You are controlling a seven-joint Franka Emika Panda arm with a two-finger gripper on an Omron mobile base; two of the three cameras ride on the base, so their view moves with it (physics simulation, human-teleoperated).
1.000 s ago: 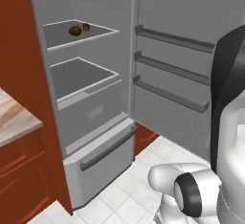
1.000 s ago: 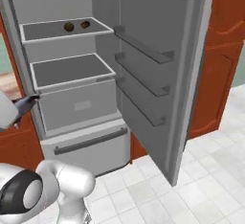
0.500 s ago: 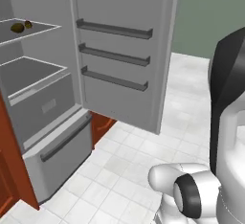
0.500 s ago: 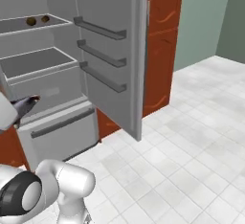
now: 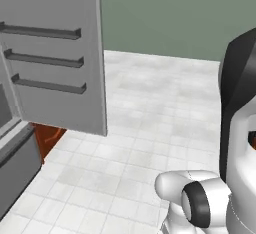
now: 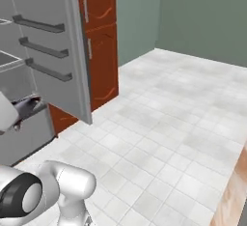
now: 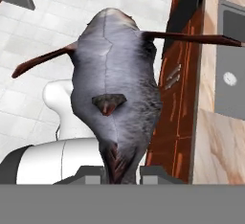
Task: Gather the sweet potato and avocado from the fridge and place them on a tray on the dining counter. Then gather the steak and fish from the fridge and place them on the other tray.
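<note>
the end effector (image 7: 123, 169) is clamped on the fish (image 7: 115, 89), a grey body with thin reddish fins sticking out to either side. in the hand view it hangs by its narrow tail end between the two fingertips, likely because that is the slimmest part the jaws can close around. this suggests the meat half of the task is underway, with the fish bound for the blue tray. in the right base view the end effector pokes in at the left edge, just in front of the fridge (image 6: 19, 128). the fridge door (image 5: 55, 53) stands wide open, probably left that way for another trip.

compared with the earlier pictures, the whole scene has swung: the base has turned away from the fridge, so the shelves have slid out of frame, and open tiled floor (image 5: 150, 113) and a green wall (image 6: 202, 17) now lie ahead. a strip of the beige marbled surface (image 6: 234, 196) appears at the lower right.
</note>
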